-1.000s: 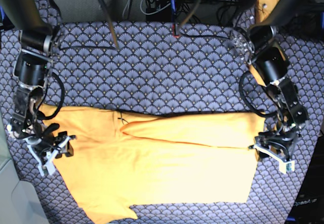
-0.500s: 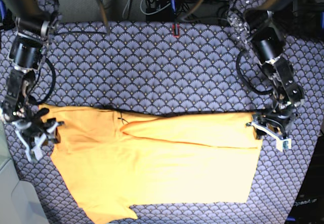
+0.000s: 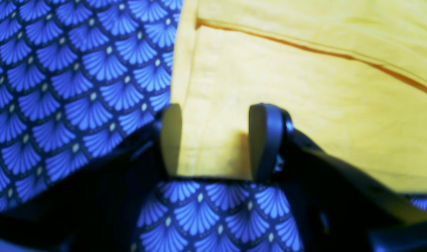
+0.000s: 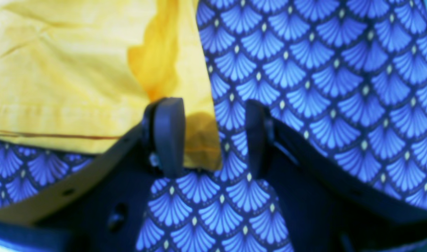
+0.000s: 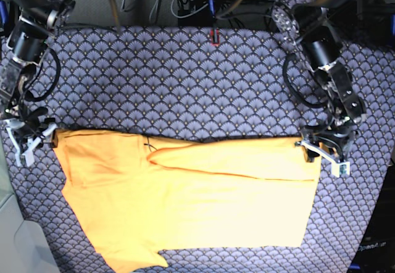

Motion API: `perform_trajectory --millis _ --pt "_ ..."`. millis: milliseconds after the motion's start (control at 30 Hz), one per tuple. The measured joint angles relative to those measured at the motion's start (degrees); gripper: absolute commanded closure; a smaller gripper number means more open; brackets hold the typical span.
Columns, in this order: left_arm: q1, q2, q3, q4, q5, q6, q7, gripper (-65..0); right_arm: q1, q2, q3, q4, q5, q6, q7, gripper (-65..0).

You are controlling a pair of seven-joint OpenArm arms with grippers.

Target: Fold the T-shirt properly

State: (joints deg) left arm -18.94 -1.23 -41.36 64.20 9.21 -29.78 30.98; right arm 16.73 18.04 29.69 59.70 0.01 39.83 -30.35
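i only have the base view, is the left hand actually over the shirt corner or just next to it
Observer: Over it. The left wrist view shows the T-shirt corner lying between the two fingers of the left hand, hem at their base.
Operator: closed on it?
Observer: No, the fingers stand apart with flat cloth between them.
Operator: and the right hand
Observer: The right hand is open too. In its wrist view only one finger overlaps the rumpled shirt edge; the other sits over the patterned tablecloth.
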Motion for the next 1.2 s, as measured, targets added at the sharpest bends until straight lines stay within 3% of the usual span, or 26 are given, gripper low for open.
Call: perform_trajectory --millis 367,533,633,800,1200 --pt "1.5 0.0 -0.2 0.0 0.0 0.0 0.0 -30.2 -0.3 -0.9 0.0 -5.5 0.9 0.0 1.4 -29.2" --pt "1.4 0.1 -5.1 0.0 0.0 0.0 0.0 -30.2 -0.2 -1.6 0.0 -5.4 0.9 -0.2 1.7 -28.7" --pt "1.6 -0.3 -6.2 0.0 0.0 0.2 0.0 -30.2 -0.2 -1.6 0.0 -5.4 0.9 -0.2 1.7 -22.3" --pt "1.6 0.0 -6.2 0.0 0.0 0.0 0.1 -30.2 -0.3 -2.0 0.0 -5.4 1.1 -0.2 1.7 -0.9" --pt "0.6 0.0 -7.5 -0.5 0.0 0.0 0.0 -30.3 -0.3 -2.0 0.0 -5.4 1.3 -0.2 1.7 0.0"
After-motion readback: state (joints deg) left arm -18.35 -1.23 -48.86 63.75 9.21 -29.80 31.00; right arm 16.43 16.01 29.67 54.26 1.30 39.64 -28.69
